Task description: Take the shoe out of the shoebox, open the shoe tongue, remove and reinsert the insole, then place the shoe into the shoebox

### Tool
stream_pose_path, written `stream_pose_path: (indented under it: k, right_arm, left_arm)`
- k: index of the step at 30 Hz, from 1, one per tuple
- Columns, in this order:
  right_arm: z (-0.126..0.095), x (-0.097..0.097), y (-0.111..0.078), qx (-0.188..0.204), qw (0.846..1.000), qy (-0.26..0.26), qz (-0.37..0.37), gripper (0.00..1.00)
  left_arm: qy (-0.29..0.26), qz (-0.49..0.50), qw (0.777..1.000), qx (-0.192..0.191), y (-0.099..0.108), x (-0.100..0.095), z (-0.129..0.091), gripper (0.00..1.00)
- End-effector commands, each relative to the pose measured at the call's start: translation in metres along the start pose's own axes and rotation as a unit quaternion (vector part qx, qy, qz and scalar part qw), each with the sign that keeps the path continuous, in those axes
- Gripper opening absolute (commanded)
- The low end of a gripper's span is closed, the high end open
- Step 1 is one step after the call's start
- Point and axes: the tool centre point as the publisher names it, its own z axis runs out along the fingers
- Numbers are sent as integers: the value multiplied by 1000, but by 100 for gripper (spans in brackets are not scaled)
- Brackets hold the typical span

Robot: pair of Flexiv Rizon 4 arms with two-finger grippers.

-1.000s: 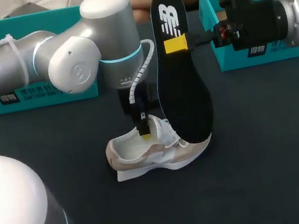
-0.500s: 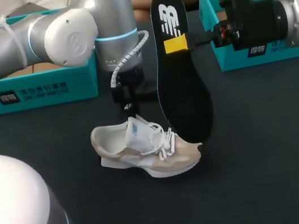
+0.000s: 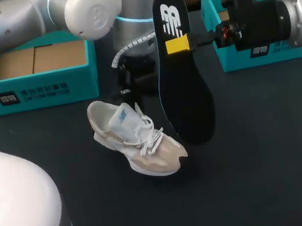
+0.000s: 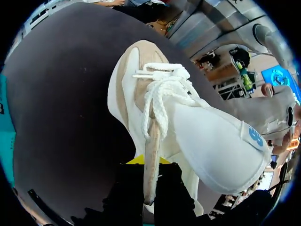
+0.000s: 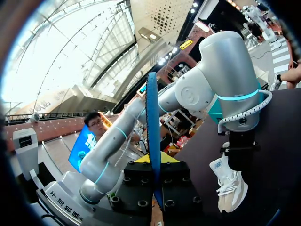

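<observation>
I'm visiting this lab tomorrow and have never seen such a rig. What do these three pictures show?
It is a robot with two arms at a dark table. One picture looks down from above and behind; the two round ones come from cameras on the wrists. The left gripper grips a white and beige sneaker lifted off the table. The right gripper holds a black insole upright beside it. Teal boxes stand at the far side: the left shoebox and the right shoebox.
</observation>
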Motion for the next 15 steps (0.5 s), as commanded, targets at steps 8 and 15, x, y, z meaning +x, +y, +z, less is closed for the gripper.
stream_pose_path:
  k: [8, 15]
  right_arm:
    - [2, 0, -1, -1, 1000, -1, 0, 0]
    - [2, 0, -1, -1, 1000, -1, 0, 0]
  left_arm:
    - [18, 185, 982, -42, -1, -14, -20, 0]
    - [23, 213, 975, -55, -4, -15, -22, 0]
